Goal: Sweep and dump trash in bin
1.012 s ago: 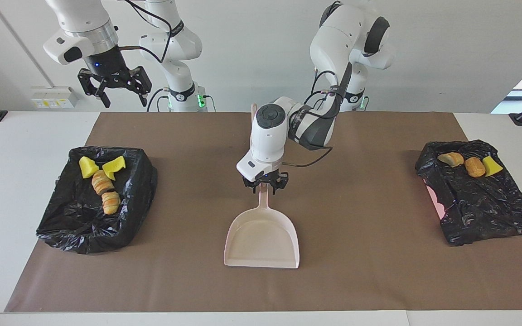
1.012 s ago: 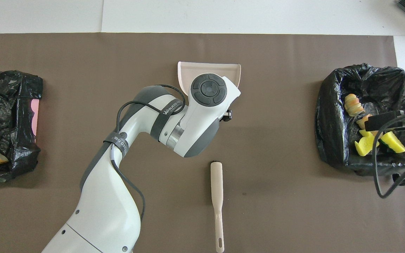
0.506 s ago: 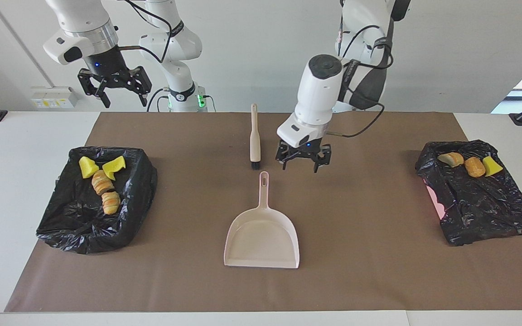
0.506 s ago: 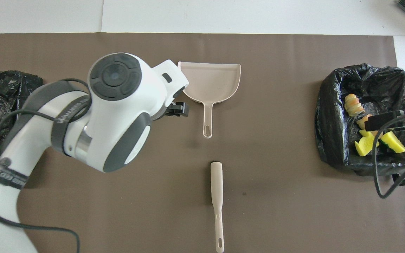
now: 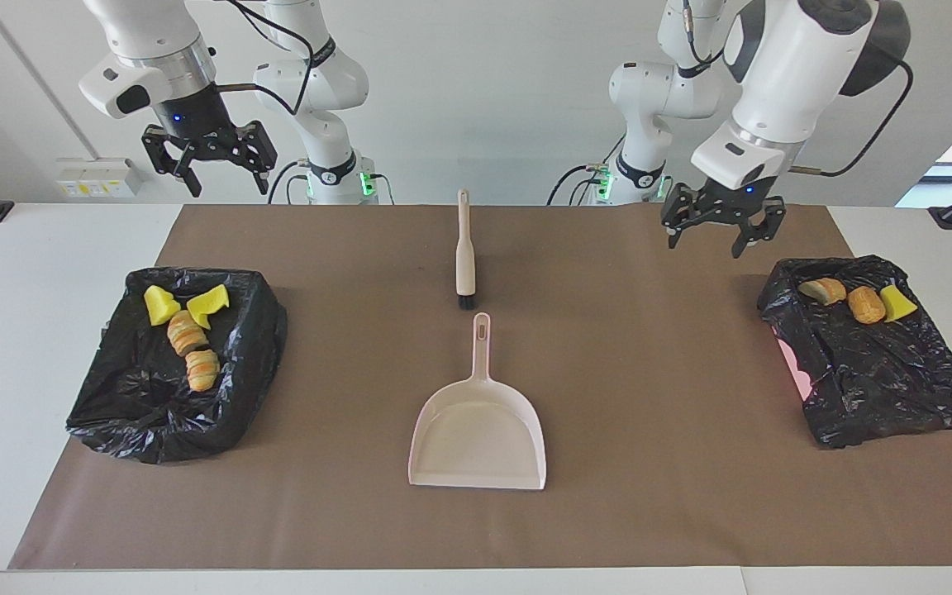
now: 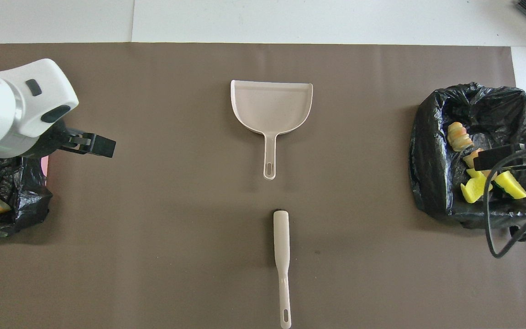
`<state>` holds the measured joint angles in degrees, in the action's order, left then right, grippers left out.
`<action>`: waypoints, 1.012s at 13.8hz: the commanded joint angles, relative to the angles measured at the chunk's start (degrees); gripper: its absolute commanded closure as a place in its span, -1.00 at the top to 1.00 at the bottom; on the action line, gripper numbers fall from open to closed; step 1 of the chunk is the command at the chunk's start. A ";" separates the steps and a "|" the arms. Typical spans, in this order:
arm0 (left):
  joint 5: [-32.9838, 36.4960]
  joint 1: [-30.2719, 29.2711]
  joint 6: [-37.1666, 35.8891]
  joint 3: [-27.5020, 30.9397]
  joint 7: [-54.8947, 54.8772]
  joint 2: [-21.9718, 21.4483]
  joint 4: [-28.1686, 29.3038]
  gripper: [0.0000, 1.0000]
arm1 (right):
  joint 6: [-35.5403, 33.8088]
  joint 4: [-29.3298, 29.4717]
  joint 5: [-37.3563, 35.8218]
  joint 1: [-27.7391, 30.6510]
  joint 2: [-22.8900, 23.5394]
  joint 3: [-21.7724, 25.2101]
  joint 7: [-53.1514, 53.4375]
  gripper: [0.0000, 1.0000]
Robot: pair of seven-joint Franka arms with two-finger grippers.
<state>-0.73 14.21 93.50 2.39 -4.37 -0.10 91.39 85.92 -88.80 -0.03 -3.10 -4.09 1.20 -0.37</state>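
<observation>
Trash all binned: four bits (image 5: 183, 333) (two yellow wedges, two brown pastry lumps) sit in the black-bagged bin (image 5: 137, 405) at the right arm's end of the worktop (image 5: 21, 273), about 9 o'clock in the facing view; three more bits (image 5: 854, 301) (two brown lumps, one yellow wedge) lie on the bagged bin (image 5: 889, 380) at the left arm's end, about 3 o'clock

Dustpan (image 5: 480, 421) lies flat mid-mat, handle pointing toward the robots, pan empty. Brush (image 5: 465, 248) lies in line with it, nearer to the robots, bristle end just beside the dustpan handle tip, not touching. Both on the brown mat (image 5: 649, 463), nothing gripping them

Left end effector (image 5: 722, 221) hangs in the air over the mat at about 2 o'clock in the facing view, beside the robot-side corner of its bin, fingers spread, empty

Right end effector (image 5: 210, 162) is parked high near its base, about 10 o'clock in the facing view, over the mat edge, fingers spread, empty; in the overhead view it overlaps its bin, arm waiting
</observation>
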 commanded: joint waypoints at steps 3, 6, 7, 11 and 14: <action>-0.50 -6.30 -13.76 -0.37 -8.90 0.36 -9.63 1.00 | 0.47 -1.38 0.29 0.55 -1.27 -0.23 -0.59 1.00; -0.50 -7.62 -16.59 -0.64 -9.08 0.80 -12.81 1.00 | 0.47 -1.38 0.29 0.55 -1.27 -0.23 -0.59 1.00; -0.50 -7.62 -16.85 -0.64 -9.08 0.80 -13.08 1.00 | 0.47 -1.46 0.29 0.55 -1.27 -0.23 -0.59 1.00; -0.33 -7.62 -16.33 -0.90 -8.64 -1.56 -12.12 1.00 | 0.47 -1.46 0.29 0.55 -1.27 -0.23 -0.59 1.00; -0.33 -7.71 -15.63 -0.90 -8.46 -1.66 -11.85 1.00 | 0.47 -1.46 0.29 0.55 -1.27 -0.23 -0.59 1.00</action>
<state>-0.73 7.52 78.27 2.15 -12.65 -1.23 79.78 85.92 -88.80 -0.03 -3.10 -4.09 1.20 -0.37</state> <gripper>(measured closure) 0.000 0.000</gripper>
